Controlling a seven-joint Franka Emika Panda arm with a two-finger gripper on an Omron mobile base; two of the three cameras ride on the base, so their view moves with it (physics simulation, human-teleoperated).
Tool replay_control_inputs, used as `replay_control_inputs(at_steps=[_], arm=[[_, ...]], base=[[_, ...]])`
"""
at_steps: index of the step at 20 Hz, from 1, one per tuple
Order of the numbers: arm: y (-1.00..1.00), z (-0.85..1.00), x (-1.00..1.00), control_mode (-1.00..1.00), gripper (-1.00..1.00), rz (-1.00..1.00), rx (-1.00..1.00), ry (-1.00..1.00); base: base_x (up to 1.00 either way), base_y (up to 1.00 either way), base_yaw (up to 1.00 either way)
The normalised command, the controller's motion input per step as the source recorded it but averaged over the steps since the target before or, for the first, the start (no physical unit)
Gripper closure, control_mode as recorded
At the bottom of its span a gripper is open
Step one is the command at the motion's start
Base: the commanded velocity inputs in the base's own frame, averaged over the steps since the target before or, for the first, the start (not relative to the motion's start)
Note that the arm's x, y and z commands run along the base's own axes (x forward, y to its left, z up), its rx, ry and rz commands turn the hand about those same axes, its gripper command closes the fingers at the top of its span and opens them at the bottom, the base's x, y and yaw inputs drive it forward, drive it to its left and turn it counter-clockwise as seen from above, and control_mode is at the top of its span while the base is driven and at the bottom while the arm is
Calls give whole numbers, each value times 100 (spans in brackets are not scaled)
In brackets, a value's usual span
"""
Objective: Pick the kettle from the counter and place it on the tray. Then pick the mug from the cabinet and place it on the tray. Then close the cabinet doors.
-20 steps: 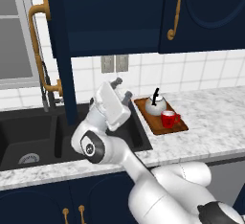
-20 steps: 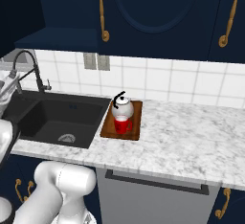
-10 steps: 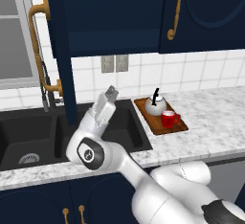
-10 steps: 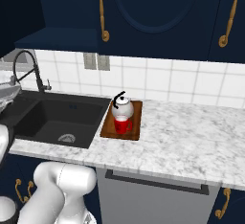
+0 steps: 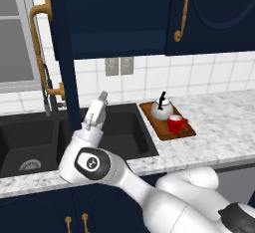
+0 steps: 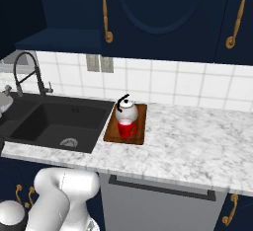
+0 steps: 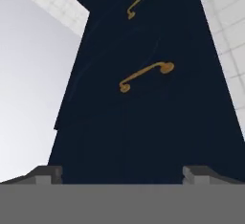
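The white-silver kettle (image 5: pixel 162 108) (image 6: pixel 126 110) and the red mug (image 5: pixel 175 123) (image 6: pixel 126 128) both stand on the reddish-brown tray (image 5: pixel 185 132) (image 6: pixel 141 126), which lies on the marble counter (image 5: pixel 224 127) (image 6: pixel 197 141) right of the sink. My gripper (image 5: pixel 102 97) (image 7: pixel 122 176) is open with nothing between its fingers. It points upward over the sink, just right of the left cabinet door (image 5: pixel 62 53), which stands swung out. The right cabinet door (image 5: pixel 209 13) (image 6: pixel 158 8) is shut. In the hand view a navy door face (image 7: pixel 143 122) with two brass handles fills the middle. The cabinet (image 6: pixel 54 40) is open at its left.
A black double sink (image 5: pixel 124 130) (image 6: pixel 54 121) lies under the arm, with a dark faucet (image 6: pixel 24 72) behind it. The open door's long brass handle (image 5: pixel 37 48) faces left. A wall outlet (image 5: pixel 119 66) sits on the white tiles.
My arm has swung left and lower, away from the tray and over the sink toward the open door. The gripper has stayed open. Kettle and mug have not moved.
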Motion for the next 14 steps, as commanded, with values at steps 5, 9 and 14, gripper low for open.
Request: replay_control_inputs(at_steps=[5,9,14], arm=[[28,-28,17,-100,-100,0,-12,29],[30,-31,15,-100,-100,0,-12,29],[31,-34,12,-100,-100,0,-11,25]], base=[[0,0,0],[0,0,0],[0,0,0]])
